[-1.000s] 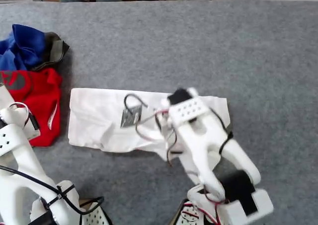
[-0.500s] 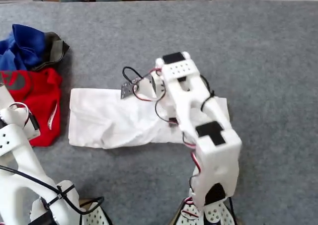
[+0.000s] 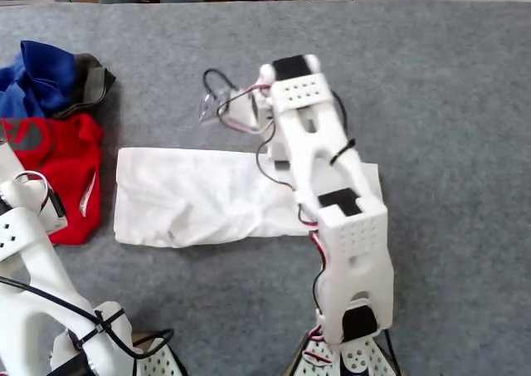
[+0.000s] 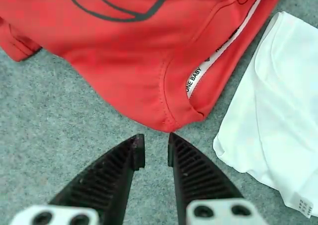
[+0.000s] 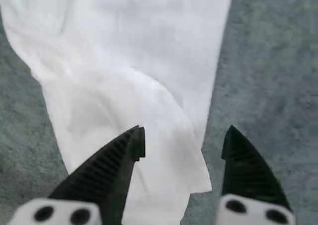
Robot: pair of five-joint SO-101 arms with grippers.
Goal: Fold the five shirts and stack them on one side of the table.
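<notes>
This looks like a robotics lab or hobby workroom. The tabletop (image 3: 448,102) is covered in grey felt. The left arm (image 3: 33,293) and right arm (image 3: 340,218), both of white printed plastic, stand at its near edge with loose wires (image 3: 228,110) exposed.

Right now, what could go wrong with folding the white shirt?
The right gripper hangs open over the white shirt where it is wrinkled, so a grab may catch one layer and spoil the fold. The red shirt lies close beside it; dragging the white one that way could rumple it.
</notes>
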